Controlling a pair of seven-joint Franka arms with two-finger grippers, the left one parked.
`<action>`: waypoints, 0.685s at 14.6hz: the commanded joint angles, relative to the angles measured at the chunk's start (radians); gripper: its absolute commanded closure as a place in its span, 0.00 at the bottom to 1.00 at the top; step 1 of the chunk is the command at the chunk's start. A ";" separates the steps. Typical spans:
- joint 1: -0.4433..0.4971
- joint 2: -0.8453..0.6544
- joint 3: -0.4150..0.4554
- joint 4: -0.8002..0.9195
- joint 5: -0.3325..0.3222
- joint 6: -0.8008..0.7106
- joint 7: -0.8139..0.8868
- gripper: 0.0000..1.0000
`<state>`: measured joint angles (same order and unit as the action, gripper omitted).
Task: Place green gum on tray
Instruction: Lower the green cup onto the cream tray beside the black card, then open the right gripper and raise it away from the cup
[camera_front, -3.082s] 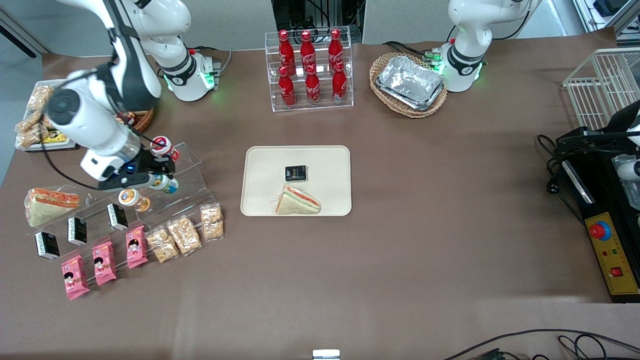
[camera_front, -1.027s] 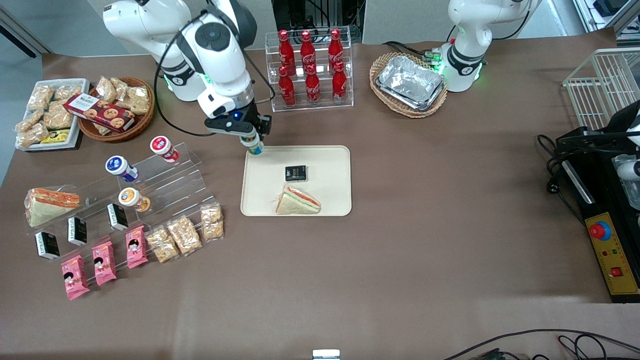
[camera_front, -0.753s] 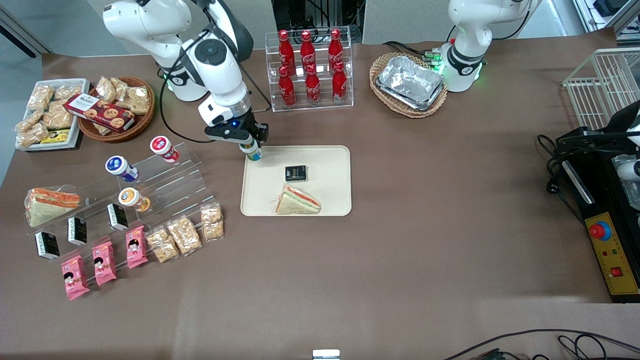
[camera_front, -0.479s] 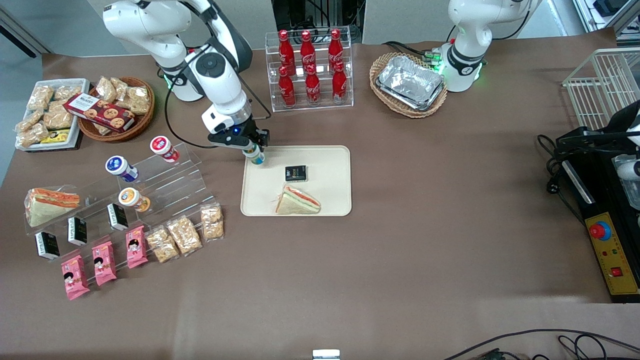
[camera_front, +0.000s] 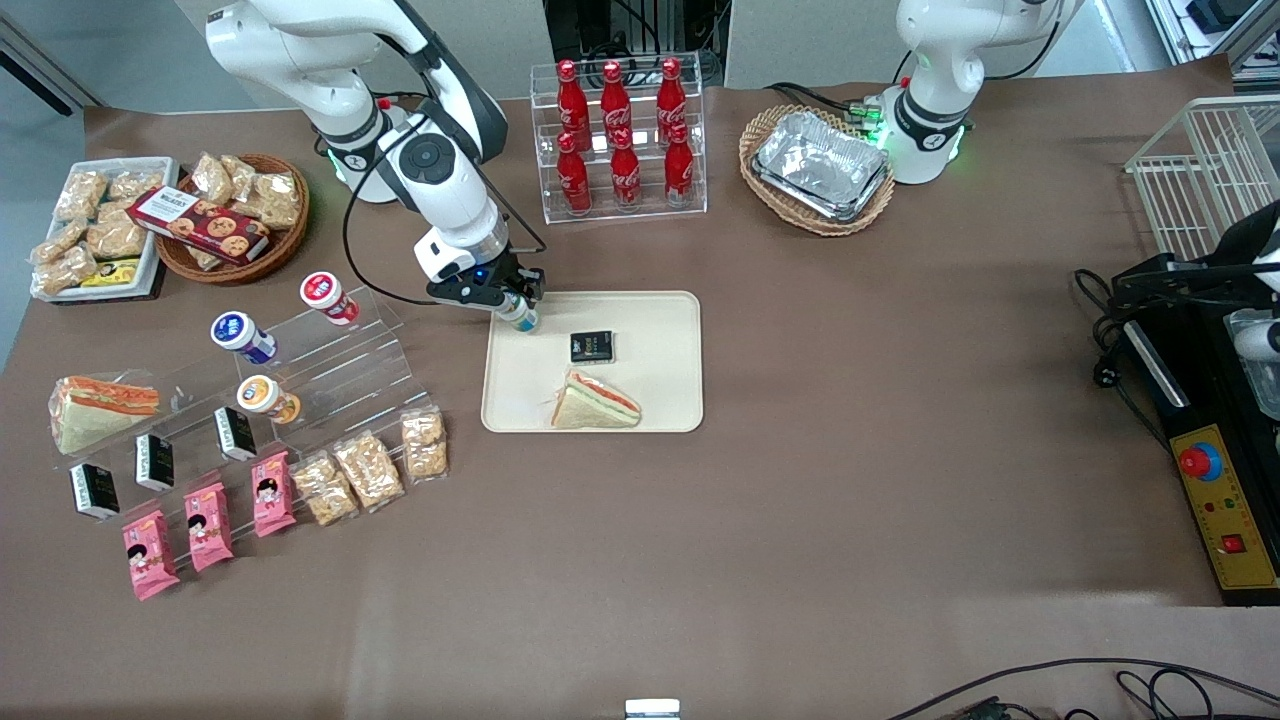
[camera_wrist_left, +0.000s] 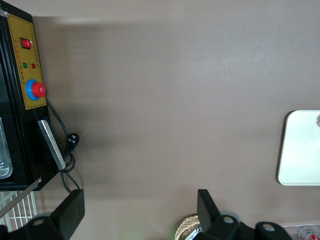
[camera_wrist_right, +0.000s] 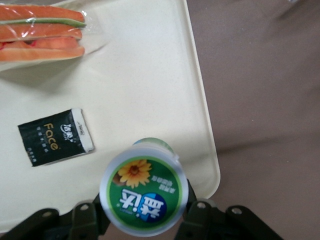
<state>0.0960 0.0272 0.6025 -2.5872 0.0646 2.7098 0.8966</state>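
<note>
We see the gripper closed on the green gum, its jaws pressed against the bottle just under the lid. In the right wrist view the gripper shows one finger at each side of the green gum, whose green-rimmed lid with a sunflower print faces the camera.

The bottle hangs over the corner of the tray that lies farthest from the front camera and toward the working arm's end of the table. We cannot tell whether its base touches the tray surface. The rounded rim of that corner lies just beside the bottle, with bare brown table outside it.

On the tray we note a black sachet near the bottle and a wrapped sandwich nearer to the front camera. The sachet and the sandwich leave open cream surface around the bottle. The strip along the tray's edge toward the parked arm's end is open.

Compared with the front view half a second earlier, the gripper has shifted slightly inward over the tray and sits lower. Three seconds earlier it was at the clear acrylic step rack, where a blue-lidded bottle, a red-lidded bottle and an orange-lidded bottle stand now.
</note>
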 joint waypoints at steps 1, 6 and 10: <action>-0.004 0.046 -0.007 -0.019 -0.025 0.067 0.010 0.59; -0.029 0.129 -0.078 -0.022 -0.143 0.142 0.010 0.59; -0.029 0.151 -0.104 -0.024 -0.153 0.148 0.010 0.51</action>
<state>0.0693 0.1469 0.5152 -2.6097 -0.0585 2.8276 0.8978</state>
